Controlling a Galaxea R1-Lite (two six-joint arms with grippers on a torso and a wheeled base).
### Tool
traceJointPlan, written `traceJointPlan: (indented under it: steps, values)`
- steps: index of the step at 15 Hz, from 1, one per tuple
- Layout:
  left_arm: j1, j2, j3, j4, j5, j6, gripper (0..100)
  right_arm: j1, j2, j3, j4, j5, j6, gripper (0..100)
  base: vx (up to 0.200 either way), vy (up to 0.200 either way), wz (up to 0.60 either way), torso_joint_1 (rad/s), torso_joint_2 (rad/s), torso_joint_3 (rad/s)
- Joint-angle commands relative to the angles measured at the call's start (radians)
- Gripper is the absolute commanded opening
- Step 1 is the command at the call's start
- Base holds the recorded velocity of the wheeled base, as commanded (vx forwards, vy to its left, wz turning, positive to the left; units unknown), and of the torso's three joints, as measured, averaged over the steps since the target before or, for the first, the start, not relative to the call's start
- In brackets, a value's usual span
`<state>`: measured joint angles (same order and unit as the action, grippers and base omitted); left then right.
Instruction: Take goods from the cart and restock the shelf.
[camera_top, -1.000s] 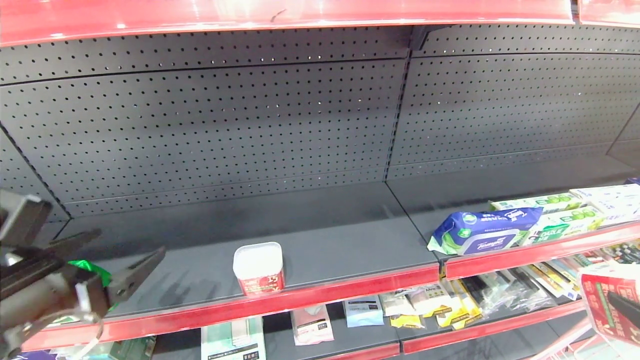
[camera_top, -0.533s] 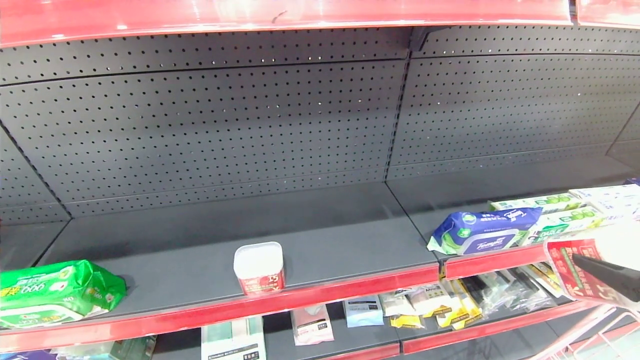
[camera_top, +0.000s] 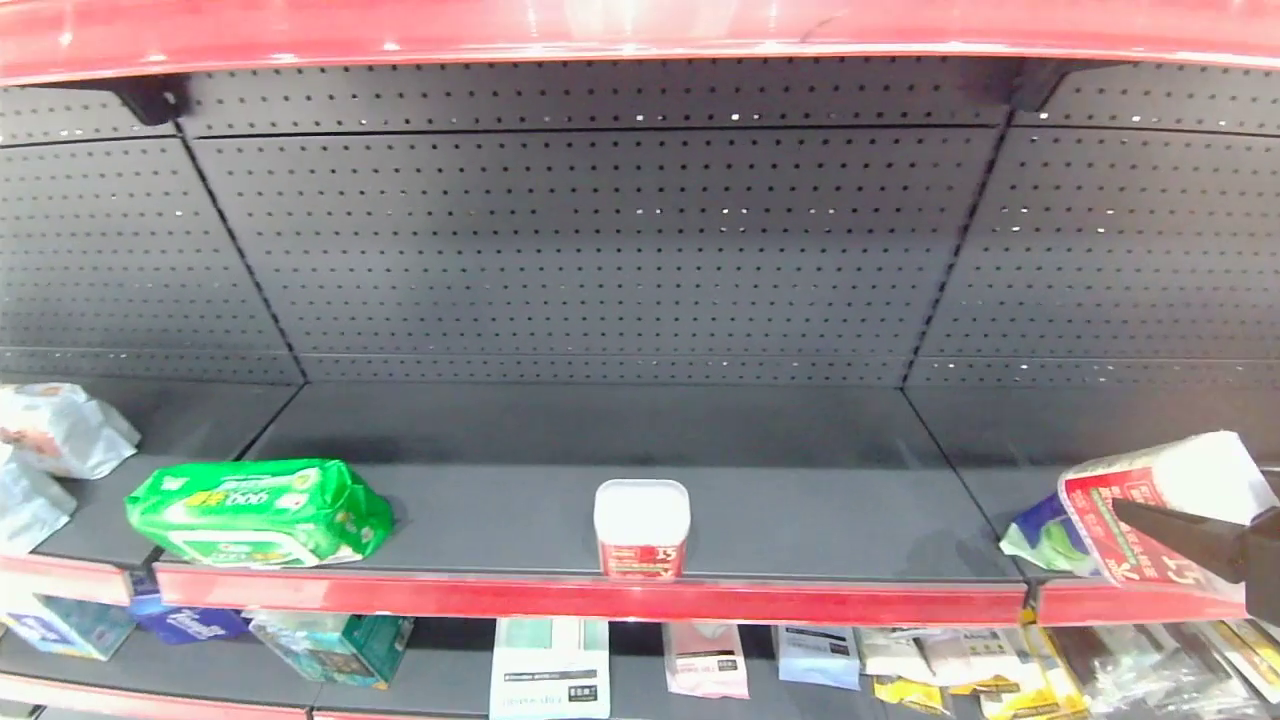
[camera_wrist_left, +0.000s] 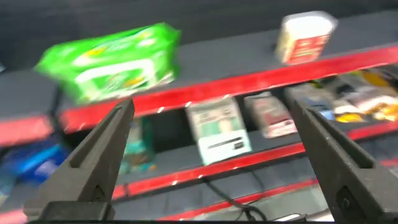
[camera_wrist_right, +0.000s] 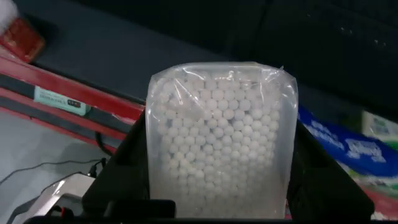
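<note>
My right gripper (camera_top: 1200, 535) is shut on a red-and-white pack (camera_top: 1170, 475) at the right end of the grey shelf (camera_top: 620, 430), just above its front rail. In the right wrist view the pack (camera_wrist_right: 221, 137) shows a clear face full of small white round heads, clamped between the two fingers (camera_wrist_right: 124, 168). A green wipes pack (camera_top: 258, 510) lies on the shelf at left, and a white tub with a red label (camera_top: 641, 527) stands mid-shelf near the edge. My left gripper (camera_wrist_left: 217, 168) is open and holds nothing, below and in front of the green pack (camera_wrist_left: 112, 59).
A blue wipes pack (camera_top: 1030, 535) lies on the shelf partly behind the held pack. White bags (camera_top: 50, 430) sit at the far left. The red front rail (camera_top: 590, 598) borders the shelf; the lower shelf (camera_top: 550, 680) holds several goods. The pegboard back wall (camera_top: 600, 250) is bare.
The head camera has swung, shifting the whole shelf rightward. The left gripper let go of the green pack on the shelf and drew back. The right gripper moved with its pack at about the same height.
</note>
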<state>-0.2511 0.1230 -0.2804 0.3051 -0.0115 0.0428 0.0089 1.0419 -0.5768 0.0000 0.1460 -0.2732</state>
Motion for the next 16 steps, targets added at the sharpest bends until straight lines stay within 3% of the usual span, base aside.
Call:
traceJointPlan:
  steps: [1,3,5,9,11,13,14,15,16]
  values:
    - [-0.001,-0.017,0.007,0.000,-0.005,0.000,100,0.000,0.020,-0.012,0.000,0.000,-0.001,0,0.000,0.000,0.60,0.002,0.00,0.002]
    - [-0.001,-0.059,0.032,-0.003,-0.027,-0.001,100,0.002,0.064,-0.038,0.000,0.000,-0.026,0,0.000,0.000,0.30,0.001,0.00,-0.001]
    - [0.006,-0.112,0.055,-0.001,-0.004,-0.001,100,0.000,0.167,-0.061,-0.006,0.021,-0.075,0,0.000,0.000,0.00,0.000,0.00,0.000]
    - [0.176,-0.120,0.061,-0.003,0.021,-0.020,100,0.048,0.334,-0.120,-0.072,0.095,-0.146,0,0.000,0.000,0.00,0.000,0.00,0.000]
    - [0.199,-0.123,0.109,-0.018,0.064,-0.064,100,0.077,0.386,-0.136,-0.087,0.095,-0.150,0,0.000,0.000,0.00,0.000,0.00,0.000]
    - [0.197,-0.115,0.218,-0.221,0.062,-0.066,100,0.095,0.411,-0.153,-0.092,0.095,-0.150,0,0.000,0.000,0.00,0.000,0.00,0.000]
    - [0.205,-0.105,0.237,-0.265,0.073,-0.066,100,0.102,0.414,-0.158,-0.094,0.095,-0.149,0,0.000,0.000,0.00,0.000,0.00,0.000]
    - [0.234,-0.105,0.233,-0.264,0.100,-0.066,100,0.102,0.420,-0.169,-0.094,0.095,-0.150,0,0.000,0.000,0.00,0.000,0.00,0.000]
    - [0.315,-0.082,0.221,-0.264,0.108,-0.067,100,0.102,0.423,-0.170,-0.094,0.095,-0.149,0,0.000,0.000,0.00,0.000,0.00,0.000]
